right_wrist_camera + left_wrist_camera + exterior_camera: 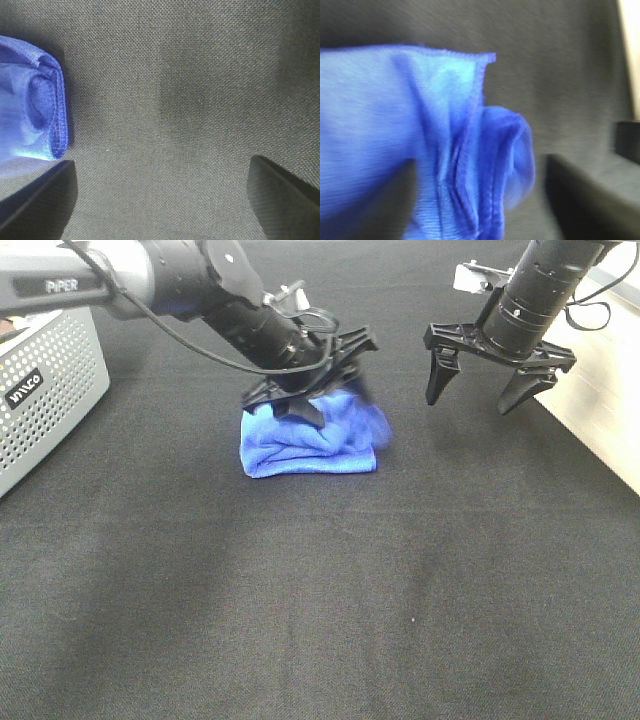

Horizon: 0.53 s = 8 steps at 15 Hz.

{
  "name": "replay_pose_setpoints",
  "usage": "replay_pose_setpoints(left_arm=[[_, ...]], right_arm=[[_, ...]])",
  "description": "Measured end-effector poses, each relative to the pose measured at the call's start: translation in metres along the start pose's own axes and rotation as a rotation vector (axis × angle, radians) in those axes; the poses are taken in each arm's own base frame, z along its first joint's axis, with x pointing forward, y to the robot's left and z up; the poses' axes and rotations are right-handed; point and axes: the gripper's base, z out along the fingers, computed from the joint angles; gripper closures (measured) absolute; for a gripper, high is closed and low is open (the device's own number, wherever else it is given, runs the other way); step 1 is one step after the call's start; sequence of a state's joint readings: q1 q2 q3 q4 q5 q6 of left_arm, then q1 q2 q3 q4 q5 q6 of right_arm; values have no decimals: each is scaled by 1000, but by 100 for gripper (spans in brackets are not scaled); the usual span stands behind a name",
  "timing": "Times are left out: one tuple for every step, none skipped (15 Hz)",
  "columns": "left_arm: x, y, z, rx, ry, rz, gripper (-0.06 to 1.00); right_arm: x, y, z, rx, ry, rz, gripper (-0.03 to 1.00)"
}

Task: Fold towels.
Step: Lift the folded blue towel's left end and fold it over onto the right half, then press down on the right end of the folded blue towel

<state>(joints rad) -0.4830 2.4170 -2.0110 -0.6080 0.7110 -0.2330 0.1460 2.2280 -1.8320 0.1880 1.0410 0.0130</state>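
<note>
A black woven cloth covers the worktop (pixel 320 620), which fills nearly the whole exterior view. The left arm (pixel 180 280), thick and dark with a grey sleeve, reaches in from the far left corner toward the middle, and the right arm (pixel 545 290) comes down from the far right corner. A grey perforated box (pixel 45 390) sits at the left edge, and a pale strip (pixel 600 410) runs along the right edge. The blue towel (pixel 300 450) lies bunched in a loose, roughly folded heap on the far half of the worktop, a little left of the middle; its right upper part shows only as a blur. The left gripper (pixel 337 410) hangs right over the heap, its jaws spread wide with cloth beneath and between them. In the left wrist view one dark finger (pixel 580 200) stands apart from the towel with bare cloth in the gap, while the other finger is a dark blur in front of the blue folds, so no grip on the towel shows. The right gripper (pixel 468 405) hovers above bare worktop just beside the towel's right side, jaws wide and holding nothing; both of its fingers (pixel 40 205) frame black cloth, with the towel's stitched hem (pixel 61 115) near one of them
</note>
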Motion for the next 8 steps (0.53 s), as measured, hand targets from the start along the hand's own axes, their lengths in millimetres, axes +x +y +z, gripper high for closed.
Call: replay_pose_setpoints(left_arm=[[-2,-4,-3,13,-10,-3,18],[-6,-4,-10,17,-26,6,18],[-6,-4,-10,17,-26,6,18],[-20,-2,-32,6,-76,55,17],[-32,1,-50,-9,-116,95,17],[-46,9,-72,-34,-160,131,17],[-57,15,-91,-56,-190,152,17],[-67,25,-107,-84,-217,162,17]], right_arm=[[0,0,0,-1,0,1,11],[0,1,0,-9,0,6,11],[0,1,0,-9,0,6,11],[0,6,0,-66,5,27,11],[0,11,-1,-128,4,25,11],[0,18,-2,-209,-2,18,11],[-1,27,-4,-301,-14,2,11],[-2,43,-6,-406,-31,-20,11]])
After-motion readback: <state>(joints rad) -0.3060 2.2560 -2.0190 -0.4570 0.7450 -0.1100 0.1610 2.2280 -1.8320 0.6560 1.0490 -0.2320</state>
